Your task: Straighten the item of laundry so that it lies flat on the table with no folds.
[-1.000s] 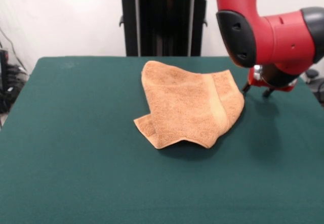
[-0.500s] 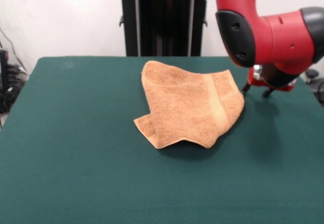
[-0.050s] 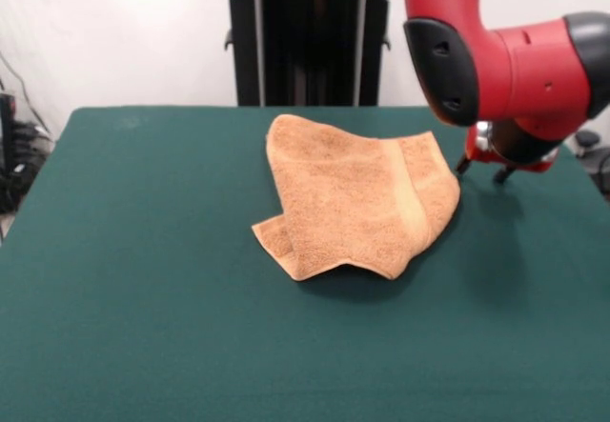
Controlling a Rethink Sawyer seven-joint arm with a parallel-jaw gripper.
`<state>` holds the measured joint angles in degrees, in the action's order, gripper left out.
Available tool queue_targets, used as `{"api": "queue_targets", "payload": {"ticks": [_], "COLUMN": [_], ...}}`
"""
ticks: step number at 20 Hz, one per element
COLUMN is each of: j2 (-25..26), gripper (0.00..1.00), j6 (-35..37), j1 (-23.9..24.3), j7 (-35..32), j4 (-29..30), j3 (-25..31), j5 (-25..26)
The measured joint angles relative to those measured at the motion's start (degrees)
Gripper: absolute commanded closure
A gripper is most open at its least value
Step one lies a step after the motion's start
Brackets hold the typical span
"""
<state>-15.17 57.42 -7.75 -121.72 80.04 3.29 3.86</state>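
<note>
The green table (image 3: 143,327) holds an orange towel (image 3: 357,203) near its middle, folded over with a corner tucked beneath. The red arm (image 3: 515,60) hangs at the towel's right edge, its gripper (image 3: 481,170) spread open, tips just beside the cloth.

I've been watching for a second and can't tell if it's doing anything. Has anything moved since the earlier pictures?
Hardly anything. The gripper has at most crept a touch upward beside the towel; it has neither taken hold of nor let go of anything. The towel stays crumpled in the same shape and place on the table.
</note>
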Motion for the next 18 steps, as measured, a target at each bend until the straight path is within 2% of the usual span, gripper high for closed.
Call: {"api": "queue_targets", "payload": {"ticks": [18], "j2": [-5.6], "gripper": [0.00], "j6": [6.0], "j1": [1.1], "j7": [0.0], "j4": [-0.1], "j3": [0.0], "j5": [0.1]}}
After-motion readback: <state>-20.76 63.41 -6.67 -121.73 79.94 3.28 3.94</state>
